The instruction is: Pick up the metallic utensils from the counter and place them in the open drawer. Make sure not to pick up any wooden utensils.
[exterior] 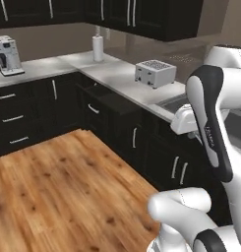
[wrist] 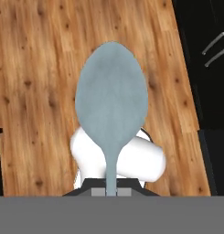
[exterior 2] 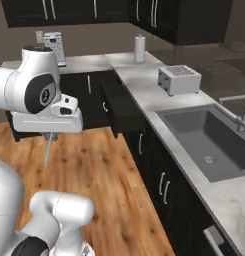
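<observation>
A slim silvery spoon point(wrist: 111, 98) hangs from my gripper point(wrist: 111, 192), which is shut on its handle; the bowl points down over the wooden floor. In the right base view the spoon point(exterior 2: 47, 150) dangles below the hand, with the gripper point(exterior 2: 50, 134) left of the open black drawer point(exterior 2: 125, 111) and apart from it. The same drawer point(exterior: 111, 102) stands pulled out under the grey countertop in the left base view. The counter the utensils lie on and the wooden utensils are out of view.
A toaster point(exterior 2: 179, 79) sits on the grey countertop point(exterior 2: 144, 90) beside a sink point(exterior 2: 209, 142). A paper towel roll point(exterior 2: 139, 48) and a coffee machine point(exterior: 6, 55) stand farther back. Black cabinets line the walls, and the wooden floor point(exterior: 68, 192) lies open.
</observation>
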Robot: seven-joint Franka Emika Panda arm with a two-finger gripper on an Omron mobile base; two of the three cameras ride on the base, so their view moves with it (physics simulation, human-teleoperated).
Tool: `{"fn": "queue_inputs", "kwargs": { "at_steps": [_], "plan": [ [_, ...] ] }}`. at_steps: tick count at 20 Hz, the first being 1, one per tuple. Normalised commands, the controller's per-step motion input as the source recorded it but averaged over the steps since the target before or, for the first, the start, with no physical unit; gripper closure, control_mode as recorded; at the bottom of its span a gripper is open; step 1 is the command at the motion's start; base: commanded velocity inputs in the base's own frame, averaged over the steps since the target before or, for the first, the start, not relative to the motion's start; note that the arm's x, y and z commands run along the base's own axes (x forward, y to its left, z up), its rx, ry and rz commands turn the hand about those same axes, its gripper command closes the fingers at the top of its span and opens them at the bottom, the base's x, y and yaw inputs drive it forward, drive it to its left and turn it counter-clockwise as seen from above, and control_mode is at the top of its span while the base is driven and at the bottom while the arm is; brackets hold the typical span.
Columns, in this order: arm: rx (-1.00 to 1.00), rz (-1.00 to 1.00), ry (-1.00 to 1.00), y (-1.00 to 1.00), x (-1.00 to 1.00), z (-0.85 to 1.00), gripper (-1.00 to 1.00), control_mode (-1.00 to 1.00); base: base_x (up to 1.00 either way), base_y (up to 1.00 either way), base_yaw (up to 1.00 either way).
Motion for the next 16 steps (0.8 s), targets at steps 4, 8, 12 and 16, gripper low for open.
{"fn": "queue_inputs", "kwargs": {
  "at_steps": [4,8,12,16],
  "plan": [
    [0.00,0.00,0.00,0.00,0.00,0.00,1.00,1.00,1.00,-0.40,0.00],
    [0.00,0.00,0.00,0.00,0.00,0.00,1.00,1.00,1.00,-0.21,0.00],
    [0.00,0.00,0.00,0.00,0.00,0.00,1.00,1.00,0.66,-0.23,0.07],
    [0.00,0.00,0.00,0.00,0.00,0.00,1.00,1.00,0.06,-0.18,0.13]
  ]
}}
